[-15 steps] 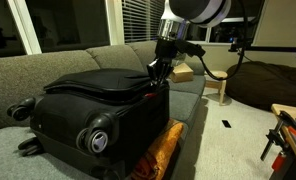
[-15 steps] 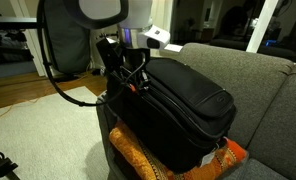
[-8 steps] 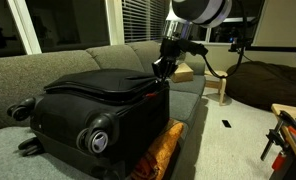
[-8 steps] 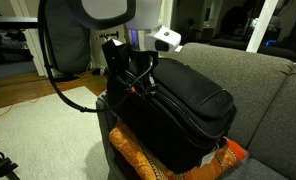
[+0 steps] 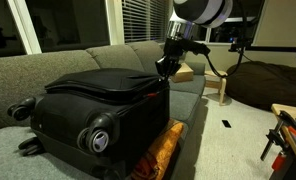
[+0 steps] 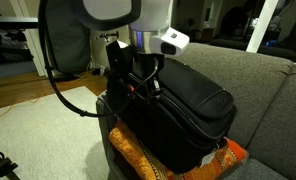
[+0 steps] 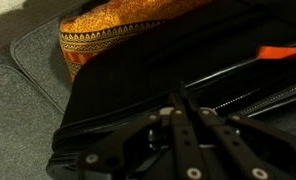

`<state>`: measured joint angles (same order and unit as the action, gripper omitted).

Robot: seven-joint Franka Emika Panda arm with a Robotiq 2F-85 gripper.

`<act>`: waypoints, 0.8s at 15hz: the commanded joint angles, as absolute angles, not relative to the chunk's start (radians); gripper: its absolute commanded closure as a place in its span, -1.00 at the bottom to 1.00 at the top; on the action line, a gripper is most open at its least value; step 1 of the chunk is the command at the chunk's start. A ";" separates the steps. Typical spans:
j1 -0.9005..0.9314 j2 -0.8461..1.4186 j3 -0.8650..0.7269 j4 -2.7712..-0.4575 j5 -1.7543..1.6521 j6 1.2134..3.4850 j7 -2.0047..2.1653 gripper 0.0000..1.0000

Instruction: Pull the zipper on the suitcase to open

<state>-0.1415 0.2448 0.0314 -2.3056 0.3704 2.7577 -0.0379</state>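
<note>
Grey couch (image 5: 88, 60) across background. Orange patterned cushion (image 7: 103, 40) at couch front edge. Dark beanbag (image 5: 273, 85) on floor, small wooden stool (image 5: 220, 82) just beside. Window blinds (image 5: 138, 20) behind couch.

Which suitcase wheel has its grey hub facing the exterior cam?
The wheel at the suitcase corner nearest the camera; the upper left wheel and the lower left wheel look plain dark.

black suitcase (image 5: 88, 100), grey sofa (image 5: 38, 68), orange patterned cushion (image 7: 108, 40), red zipper tag (image 7: 283, 52)
</note>
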 commanded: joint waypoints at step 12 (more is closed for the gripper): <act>-0.210 0.240 -0.007 -2.325 0.472 2.746 -0.070 0.93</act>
<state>-0.1709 0.2535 0.0197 -2.3066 0.4555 2.7466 -0.0379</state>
